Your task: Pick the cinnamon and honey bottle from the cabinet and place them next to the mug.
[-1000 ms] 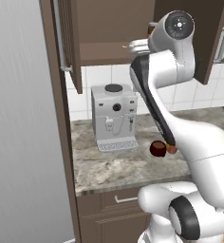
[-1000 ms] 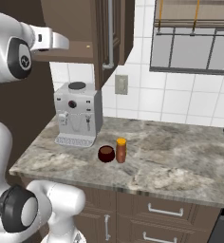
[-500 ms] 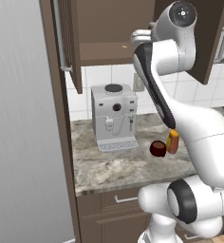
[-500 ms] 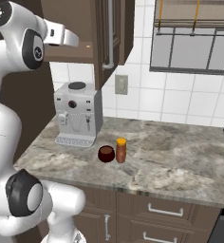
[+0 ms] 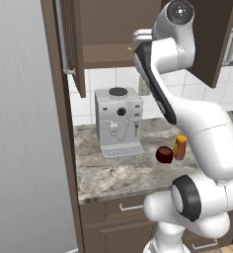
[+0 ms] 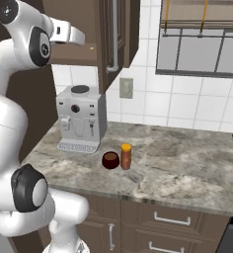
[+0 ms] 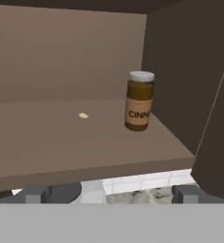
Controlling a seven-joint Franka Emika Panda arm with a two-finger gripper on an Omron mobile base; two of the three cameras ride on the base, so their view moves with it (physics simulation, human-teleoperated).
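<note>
The cinnamon (image 7: pixel 139 101), a small jar with brown contents, a tan label and a grey lid, stands upright at the right end of the cabinet shelf (image 7: pixel 61 142). My gripper (image 7: pixel 109 194) is open just in front of the shelf edge, below and left of the jar, with nothing between its fingers. From the base, the gripper (image 5: pixel 136 38) (image 6: pixel 81 37) is raised at the open cabinet (image 5: pixel 108 29). The orange honey bottle (image 5: pixel 179 147) (image 6: pixel 126 155) stands on the counter, right beside the dark red mug (image 5: pixel 164 154) (image 6: pixel 110 160).
A white coffee machine (image 5: pixel 118 121) (image 6: pixel 80 118) stands at the back of the marble counter (image 6: pixel 177 163). A tall grey fridge (image 5: pixel 19 123) walls off the left. Cabinet doors (image 5: pixel 73 44) (image 5: pixel 214 39) hang open on both sides. A small pale speck (image 7: pixel 83 115) lies on the shelf.
The arm has swung up, and the hand has edged closer to the cabinet opening. Honey bottle and mug stay where they were. The gripper stays open.
</note>
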